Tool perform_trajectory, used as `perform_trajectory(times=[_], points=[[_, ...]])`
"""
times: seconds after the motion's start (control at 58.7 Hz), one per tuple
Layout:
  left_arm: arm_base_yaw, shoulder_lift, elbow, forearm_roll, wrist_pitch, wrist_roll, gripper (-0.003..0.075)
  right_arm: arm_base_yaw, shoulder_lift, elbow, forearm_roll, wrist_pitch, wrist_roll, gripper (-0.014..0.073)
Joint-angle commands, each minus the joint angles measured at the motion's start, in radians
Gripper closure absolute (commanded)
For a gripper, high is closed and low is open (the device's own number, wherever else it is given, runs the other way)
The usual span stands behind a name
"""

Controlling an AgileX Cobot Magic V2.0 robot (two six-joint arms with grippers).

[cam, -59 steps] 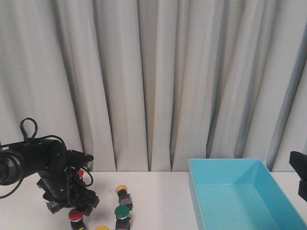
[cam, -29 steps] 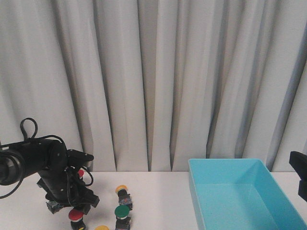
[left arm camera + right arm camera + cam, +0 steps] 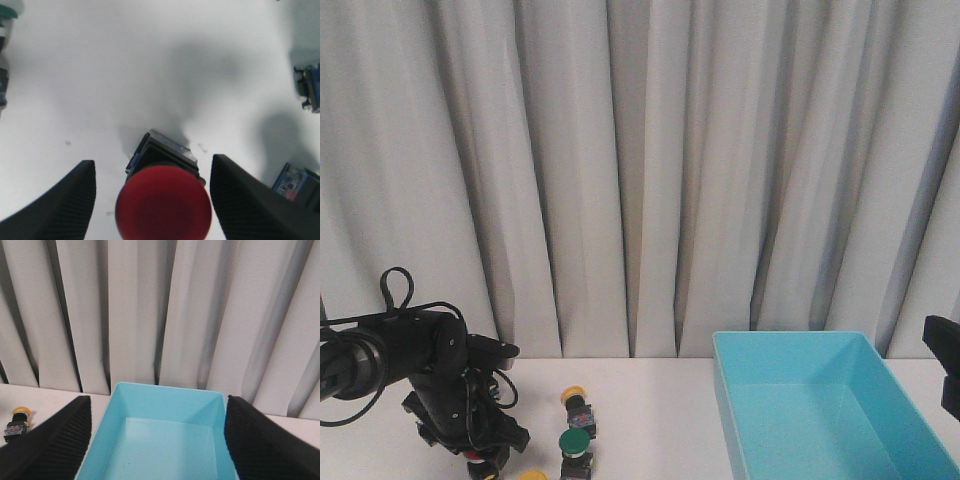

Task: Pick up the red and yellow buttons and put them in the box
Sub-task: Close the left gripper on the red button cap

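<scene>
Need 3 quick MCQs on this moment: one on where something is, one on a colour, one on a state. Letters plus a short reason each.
1. Where is the left gripper?
A. Over the box
B. Low over the table, around a button
C. Raised by the curtain

2. What colour is the cap between the left gripper's fingers?
A. Red
B. Green
C. Yellow

3. What is in the box?
A. Two buttons
B. One button
C. Nothing visible

Answers:
1. B: the left gripper sits low over the white table, one finger on each side of the button.
2. A: the left wrist view shows a round red cap on a dark body.
3. C: the right wrist view shows only bare floor in the turquoise box, framed by the open right gripper.
</scene>
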Motion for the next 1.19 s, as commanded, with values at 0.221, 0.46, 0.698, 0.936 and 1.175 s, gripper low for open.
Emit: perform_trajectory(times=[0.221, 0.46, 0.698, 0.936, 1.175], points=[[-0.004, -0.067, -0.029, -0.004, -0.033, -0.012, 0.0282, 0.001, 0.0, -0.034, 0.0, -0.078, -0.008, 0.005], [-0.004, -0.067, -0.029, -0.004, -0.019, -0.012, 0.0456, 0.001, 0.0, -0.034, 0.0, -0.078, -0.008, 0.005], [-0.004, -0.069, -0.029, -0.003, -0.018, -0.01, 0.061, 0.001, 0.0, -0.034, 0.0, -0.078, -0.008, 0.005], [-0.004, -0.084, -0.029, -0.003, -0.008, -0.01, 0.0636, 0.001, 0.0, -0.034, 0.0, -0.078, -0.008, 0.005], [-0.004, -0.124, -0.029, 0.001, -0.01, 0.017, 0.0634, 0.001, 0.0, -0.034, 0.0, -0.078, -0.008, 0.005]])
